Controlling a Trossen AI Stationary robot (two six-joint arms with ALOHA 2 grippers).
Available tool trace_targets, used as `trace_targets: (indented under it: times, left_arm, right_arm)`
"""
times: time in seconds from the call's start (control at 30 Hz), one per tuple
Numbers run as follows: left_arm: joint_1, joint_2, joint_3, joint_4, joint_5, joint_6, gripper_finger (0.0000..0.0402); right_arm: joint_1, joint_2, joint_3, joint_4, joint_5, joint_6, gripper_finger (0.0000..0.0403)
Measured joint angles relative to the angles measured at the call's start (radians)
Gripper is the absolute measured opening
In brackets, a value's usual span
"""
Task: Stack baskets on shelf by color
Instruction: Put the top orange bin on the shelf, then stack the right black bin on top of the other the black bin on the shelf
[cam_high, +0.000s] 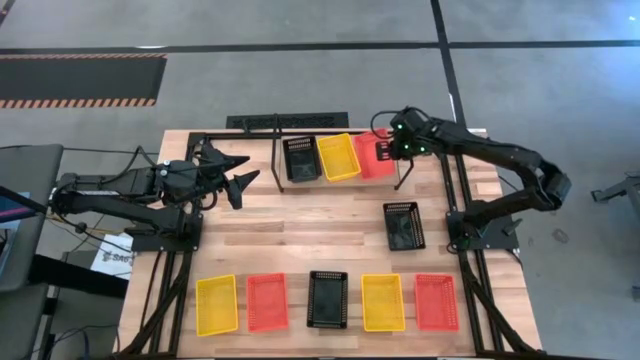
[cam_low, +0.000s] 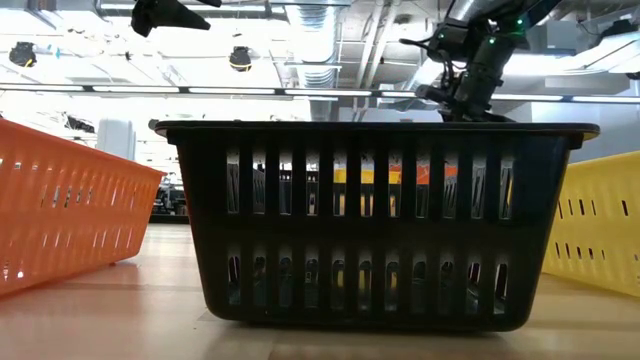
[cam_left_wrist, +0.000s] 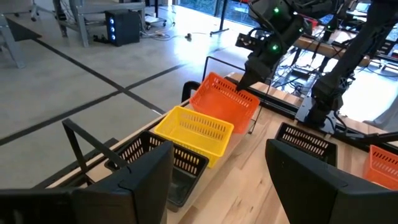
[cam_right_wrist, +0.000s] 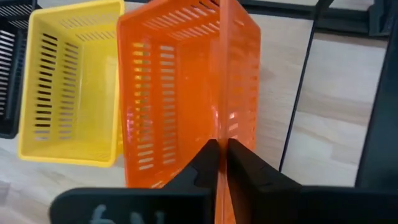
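From above: red basket (cam_high: 372, 155) sitting at the right end of the shelf (cam_high: 275, 160), beside yellow and black ones; right gripper (cam_high: 388, 150) at its rim.

Right wrist: fingers (cam_right_wrist: 205, 163) pinching the thin side wall. Looks light, bendy, slippery; best held by the rim.

Left wrist: left gripper (cam_left_wrist: 217, 171) spread wide, empty.
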Motion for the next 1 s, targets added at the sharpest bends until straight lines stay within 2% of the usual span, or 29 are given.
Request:
trace_targets:
  times: [0.2, 0.57, 0.8, 1.0]
  left_arm:
    - [0.000, 0.000, 0.000, 0.000, 0.000, 0.000, 0.0242]
    - [0.000, 0.000, 0.000, 0.000, 0.000, -0.006, 0.0242]
    - [0.000, 0.000, 0.000, 0.000, 0.001, -0.006, 0.0242]
    - [0.000, 0.000, 0.000, -0.046, 0.011, -0.022, 0.0242]
  right_arm:
    - [0.016, 0.002, 0.008, 0.000, 0.022, 0.000, 0.0070]
    - [0.054, 0.000, 0.024, 0.014, 0.052, 0.007, 0.0073]
    - [0.162, -0.001, 0.208, 0.012, 0.047, -0.065, 0.0071]
    - [0.304, -0.003, 0.395, -0.091, 0.003, -0.126, 0.0071]
